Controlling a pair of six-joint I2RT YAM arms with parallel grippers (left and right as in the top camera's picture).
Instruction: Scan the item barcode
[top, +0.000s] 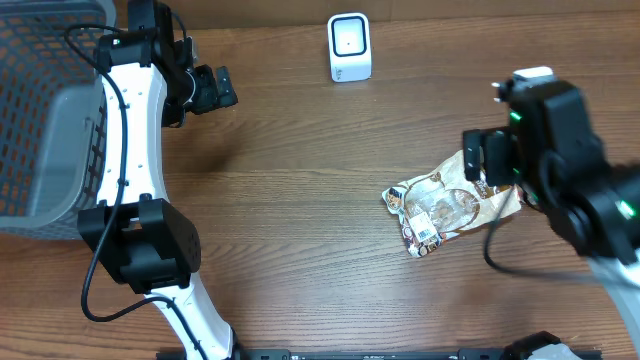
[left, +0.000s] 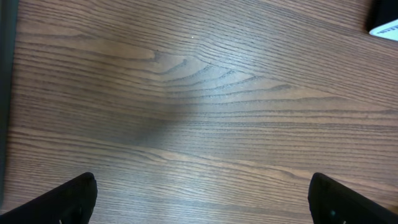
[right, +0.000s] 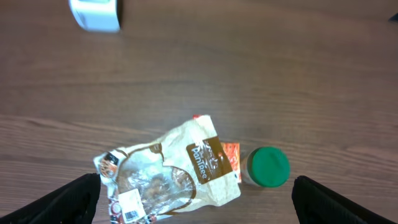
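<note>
**Both grippers open, bag flat on the table**

Nearest me, the left arm (top: 130, 150) rises white from its black base at the front edge of the table (top: 300, 200) and reaches away along the left side.

A little further in, to the right of centre, the bag (top: 445, 205) lies flat on the wood, crumpled and pale with brown print. A white label (top: 425, 232) faces up on its near end; the print on it is too small to read. Nothing grips the bag.

The right gripper (top: 478, 165) hangs over the bag's far right end with its jaws spread wide and nothing between them. Through its wrist camera the bag (right: 168, 177) fills the gap between the two dark fingers (right: 62, 199), with the label (right: 129, 202) at the lower left. A bottle (right: 268, 167) with a green cap stands just beside the bag's right edge, touching or nearly so.

Further back on the left, the left gripper (top: 222, 90) is above bare wood, well apart from the bag, jaws also spread and empty. A grey mesh basket (top: 40, 120) sits to its left at the table's edge.

Farthest off, near the back edge, the white scanner (top: 349, 47) stands upright, well apart from the bag and both grippers.
</note>
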